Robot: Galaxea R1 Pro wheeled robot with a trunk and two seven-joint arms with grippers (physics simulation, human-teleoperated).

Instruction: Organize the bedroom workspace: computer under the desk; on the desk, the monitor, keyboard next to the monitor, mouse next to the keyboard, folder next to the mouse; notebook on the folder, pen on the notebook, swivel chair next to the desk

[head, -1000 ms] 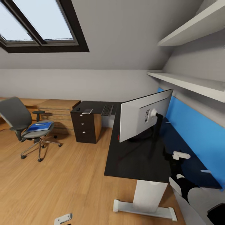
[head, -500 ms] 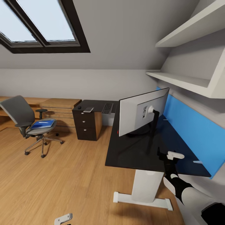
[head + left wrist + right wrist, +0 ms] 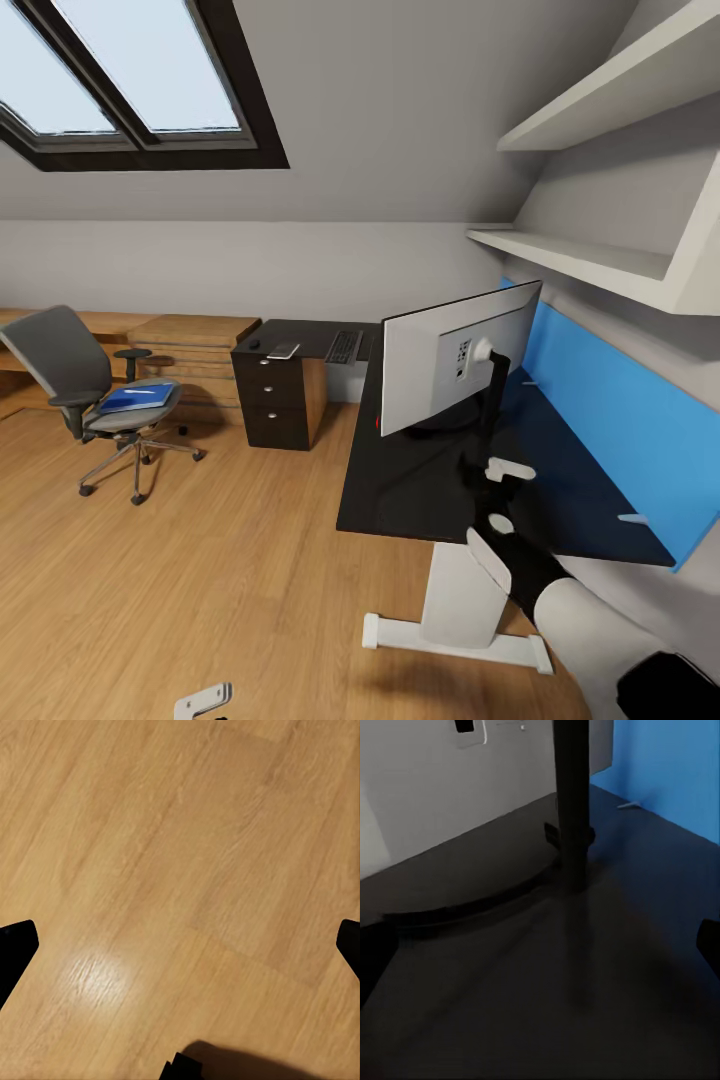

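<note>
The monitor stands on the desk, its white back and port panel turned toward the robot, its thin black stand rising from a ring base. The right gripper hovers over the black desk top just in front of that stand, close to it but apart from it. In the right wrist view its two dark fingertips sit at opposite edges of the frame with bare desk between them, so the jaws are spread wide and hold nothing. Beyond the gripper and the stand runs a bright blue wall panel, and white shelves hang above it.

Well away from the right gripper, past the monitor, the far wing of the desk carries the keyboard, the notebook and the mouse, the last too small to make out clearly. A black drawer unit with silver knobs stands under that wing. Farther off still, the swivel chair sits out on the wood floor, apart from the desk, with the blue folder lying on its seat.

The left gripper hangs low near the floor. In the left wrist view its fingertips also sit far apart, with plain floorboards between them and nothing gripped.
</note>
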